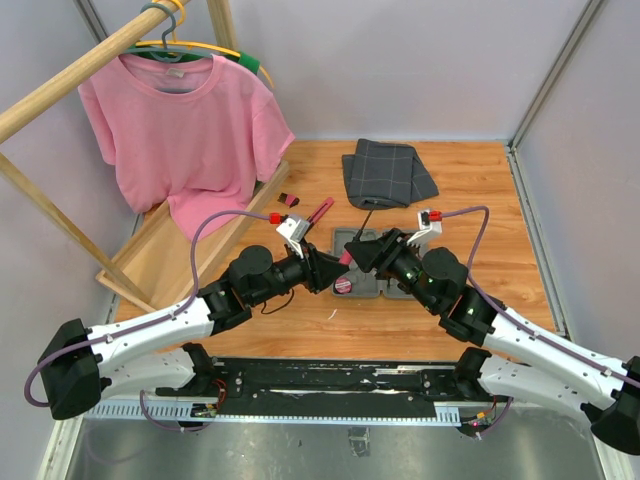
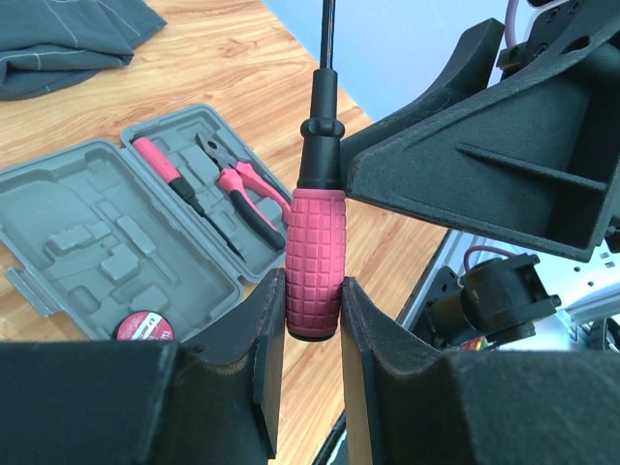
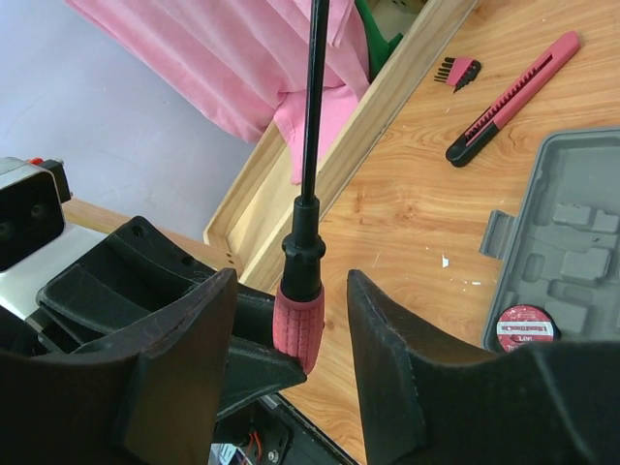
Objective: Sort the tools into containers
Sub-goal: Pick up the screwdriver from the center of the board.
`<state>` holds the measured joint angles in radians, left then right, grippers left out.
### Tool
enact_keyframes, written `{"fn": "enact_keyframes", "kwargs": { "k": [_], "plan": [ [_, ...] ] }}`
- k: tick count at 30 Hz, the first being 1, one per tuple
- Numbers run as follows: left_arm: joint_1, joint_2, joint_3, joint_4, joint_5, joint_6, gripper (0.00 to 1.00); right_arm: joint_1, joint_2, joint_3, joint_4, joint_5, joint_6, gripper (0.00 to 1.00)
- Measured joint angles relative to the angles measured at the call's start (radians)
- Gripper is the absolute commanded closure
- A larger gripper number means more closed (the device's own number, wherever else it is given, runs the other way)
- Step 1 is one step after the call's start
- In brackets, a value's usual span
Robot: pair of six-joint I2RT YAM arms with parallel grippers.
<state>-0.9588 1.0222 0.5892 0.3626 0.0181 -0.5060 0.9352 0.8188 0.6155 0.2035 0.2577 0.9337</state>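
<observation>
Pink-handled screwdriver (image 1: 345, 258) sits between both arms above the open case (image 1: 352, 238) at the table's (image 1: 480, 200) middle, likely a handover. Left wrist: the left gripper (image 2: 312, 320) clamps the handle upright. Right wrist: the right gripper (image 3: 291, 310) gapes around it, ready to take it.

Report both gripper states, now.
Left gripper: shut on the screwdriver handle.
Right gripper: open around the screwdriver, not touching it.
</observation>
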Motion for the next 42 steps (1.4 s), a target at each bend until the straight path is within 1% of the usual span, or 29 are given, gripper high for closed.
{"fn": "enact_keyframes", "kwargs": {
  "k": [13,21,24,28,30,31,33,34,35,37,39,42],
  "plan": [
    [0.0,0.0,0.0,0.003,-0.018,-0.037,1.0,0.0,0.002,-0.004,0.0,-0.043,0.01,0.6],
    [0.0,0.0,0.0,0.006,-0.021,-0.045,1.0,0.0,0.021,-0.01,0.001,-0.072,0.02,0.63],
    [0.0,0.0,0.0,0.013,-0.021,-0.045,0.99,0.0,0.03,-0.011,0.001,-0.076,0.024,0.73],
    [0.0,0.0,0.0,0.016,-0.022,-0.046,0.99,0.0,0.033,-0.011,0.007,-0.08,0.032,0.83],
    [0.0,0.0,0.0,0.017,-0.022,-0.046,0.98,0.0,0.033,-0.011,0.008,-0.079,0.032,0.87],
    [0.0,0.0,0.0,0.017,-0.022,-0.047,0.95,0.0,0.033,-0.011,0.008,-0.079,0.033,0.89],
    [0.0,0.0,0.0,0.017,-0.022,-0.048,0.84,0.0,0.033,-0.011,0.008,-0.078,0.032,0.91],
    [0.0,0.0,0.0,0.017,-0.023,-0.049,0.77,0.0,0.033,-0.011,0.008,-0.078,0.032,0.93],
    [0.0,0.0,0.0,0.017,-0.023,-0.049,0.67,0.0,0.033,-0.011,0.008,-0.077,0.031,0.93],
    [0.0,0.0,0.0,0.017,-0.024,-0.049,0.56,0.0,0.033,-0.011,0.007,-0.075,0.028,0.94],
    [0.0,0.0,0.0,0.018,-0.024,-0.05,0.49,0.0,0.031,-0.011,0.0,-0.073,0.013,0.95],
    [0.0,0.0,0.0,0.016,-0.025,-0.049,0.43,0.0,0.029,-0.011,-0.016,-0.068,-0.019,0.95]
  ]
}}
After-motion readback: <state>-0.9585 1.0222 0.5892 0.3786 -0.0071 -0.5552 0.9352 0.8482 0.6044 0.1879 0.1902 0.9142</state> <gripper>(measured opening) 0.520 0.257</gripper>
